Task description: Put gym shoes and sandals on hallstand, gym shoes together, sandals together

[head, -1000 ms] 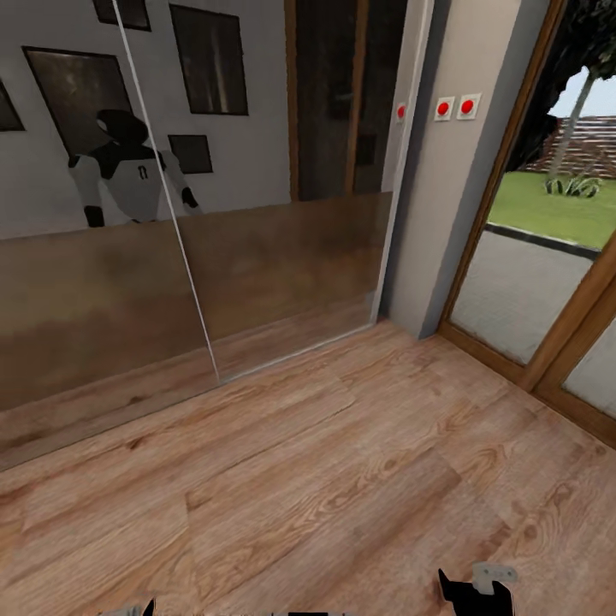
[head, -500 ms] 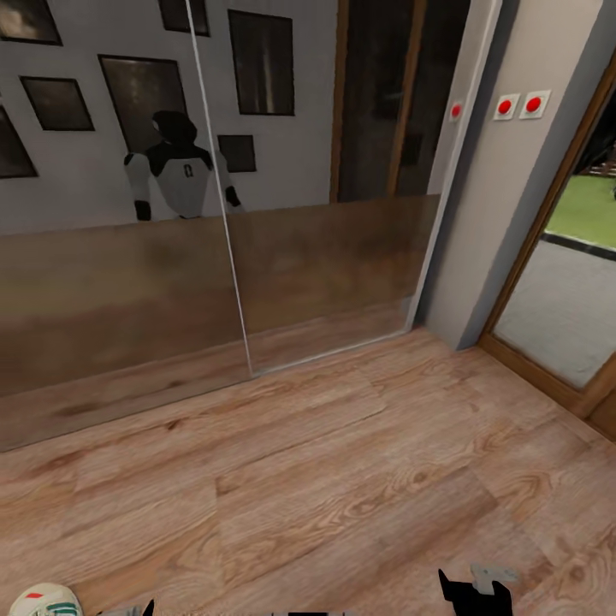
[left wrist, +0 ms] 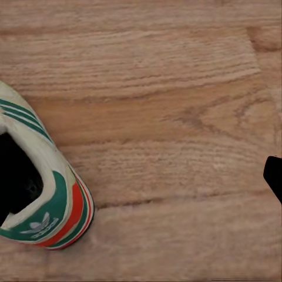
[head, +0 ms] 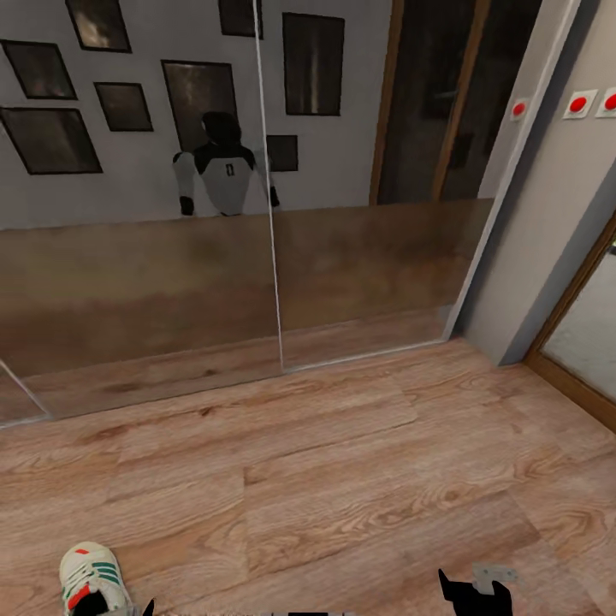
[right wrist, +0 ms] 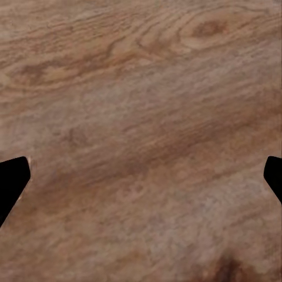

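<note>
One gym shoe [head: 92, 580], cream-white with green stripes and red accents, lies on the corridor floor [head: 342, 479] at the head view's bottom left. Its heel [left wrist: 44, 197] is close in the left wrist view, off to one side of my left gripper [left wrist: 141, 179]. A dark fingertip [left wrist: 274, 176] of that gripper shows at the frame's edge, with bare planks in the gap. My right gripper [right wrist: 141, 176] hangs open over bare floor, with nothing between its fingers, and shows at the head view's lower edge [head: 476, 590]. The sandals and the hallstand are out of view.
Mirrored sliding doors [head: 171, 282] run along the far side and reflect the robot [head: 222, 171] and framed pictures. A grey wall [head: 556, 222] with red switches [head: 580, 103] stands at the right, beside a wood-framed glass door [head: 582, 342].
The head camera has swung left, so the mirror doors and wall slid right in the picture. The gym shoe has come further into view at the bottom left. Both arms hold their pose.
</note>
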### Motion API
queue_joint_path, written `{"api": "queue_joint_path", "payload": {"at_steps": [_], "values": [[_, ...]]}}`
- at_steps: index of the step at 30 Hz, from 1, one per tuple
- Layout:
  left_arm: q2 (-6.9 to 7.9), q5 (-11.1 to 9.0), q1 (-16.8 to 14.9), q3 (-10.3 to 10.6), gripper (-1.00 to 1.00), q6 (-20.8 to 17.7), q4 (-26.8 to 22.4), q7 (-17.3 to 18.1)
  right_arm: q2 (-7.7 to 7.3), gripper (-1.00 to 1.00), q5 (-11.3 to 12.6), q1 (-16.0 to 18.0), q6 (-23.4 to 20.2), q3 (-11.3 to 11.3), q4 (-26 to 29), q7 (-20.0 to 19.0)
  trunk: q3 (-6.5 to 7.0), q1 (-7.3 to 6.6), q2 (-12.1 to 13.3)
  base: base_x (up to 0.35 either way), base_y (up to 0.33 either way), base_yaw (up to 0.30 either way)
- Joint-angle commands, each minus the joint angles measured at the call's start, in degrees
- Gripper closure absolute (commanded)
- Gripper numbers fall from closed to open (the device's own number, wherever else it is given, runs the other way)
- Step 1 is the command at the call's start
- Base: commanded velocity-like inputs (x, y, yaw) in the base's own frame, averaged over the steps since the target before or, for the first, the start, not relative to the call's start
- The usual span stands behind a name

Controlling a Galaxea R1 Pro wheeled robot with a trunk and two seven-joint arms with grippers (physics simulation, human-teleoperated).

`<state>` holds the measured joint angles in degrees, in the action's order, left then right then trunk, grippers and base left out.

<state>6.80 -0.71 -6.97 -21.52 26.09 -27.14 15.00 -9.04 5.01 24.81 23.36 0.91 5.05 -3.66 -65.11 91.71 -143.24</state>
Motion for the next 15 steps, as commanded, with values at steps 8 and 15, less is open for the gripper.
{"api": "queue_joint_path", "payload": {"at_steps": [8,15], "values": [[-0.04,-0.08,-0.06,-0.36,-1.0,0.07,0.07,0.55,-0.02,-1.0,0.53,0.0,0.19,0.04,-0.04,-0.38,-0.04,-0.01,-0.02,0.0,0.0,0.279],[-0.04,-0.08,-0.06,-0.36,-1.0,0.09,0.07,0.55,0.3,-1.0,0.53,-0.02,0.19,0.04,-0.04,-0.38,-0.04,-0.01,-0.02,0.0,0.0,0.279]]}}
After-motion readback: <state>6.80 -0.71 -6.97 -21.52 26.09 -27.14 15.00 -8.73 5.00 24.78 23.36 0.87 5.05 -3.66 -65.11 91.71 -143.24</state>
